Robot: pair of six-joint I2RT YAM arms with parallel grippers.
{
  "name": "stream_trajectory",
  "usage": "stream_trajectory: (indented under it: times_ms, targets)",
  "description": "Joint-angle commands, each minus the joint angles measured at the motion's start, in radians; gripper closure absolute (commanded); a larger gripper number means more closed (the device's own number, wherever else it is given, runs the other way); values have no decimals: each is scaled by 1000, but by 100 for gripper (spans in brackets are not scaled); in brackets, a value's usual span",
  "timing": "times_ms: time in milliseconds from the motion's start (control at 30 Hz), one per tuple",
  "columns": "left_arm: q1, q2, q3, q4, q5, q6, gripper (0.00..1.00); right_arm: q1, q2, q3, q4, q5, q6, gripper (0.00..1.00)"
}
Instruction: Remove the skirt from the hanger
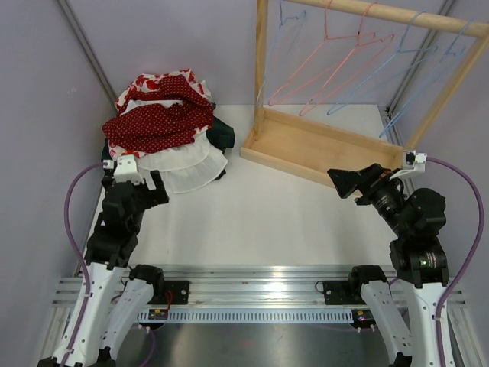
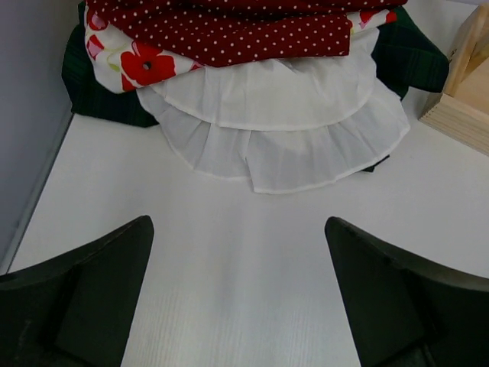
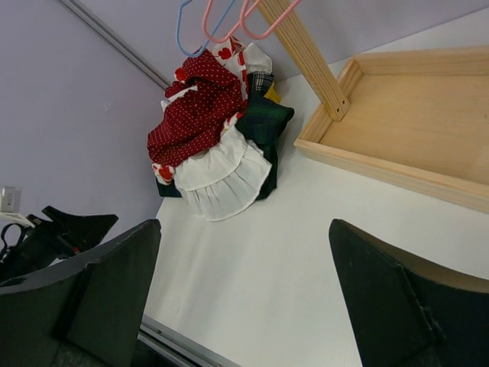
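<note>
The skirts (image 1: pixel 163 122), heaped at upper left, looked soft, light and floppy; a bunched fold seemed the best hold. The left gripper (image 2: pixel 238 294) and right gripper (image 3: pixel 244 294) stood released, empty.

A heap of clothes (image 1: pixel 164 126) lies at the far left of the table (image 1: pixel 260 222) with the left gripper (image 1: pixel 157 187) just before it, while at the far right a tray (image 1: pixel 321 145) stands beneath a rail (image 1: pixel 397 14) carrying hangers (image 1: pixel 344 65), the right gripper (image 1: pixel 341 183) just before the tray's near edge.
</note>
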Motion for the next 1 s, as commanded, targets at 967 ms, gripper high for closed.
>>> stream_trajectory:
  times_ms: [967]
  targets:
    - [151,737,-674,1842,244,281,1,275,26,90,-63,163,-230,1]
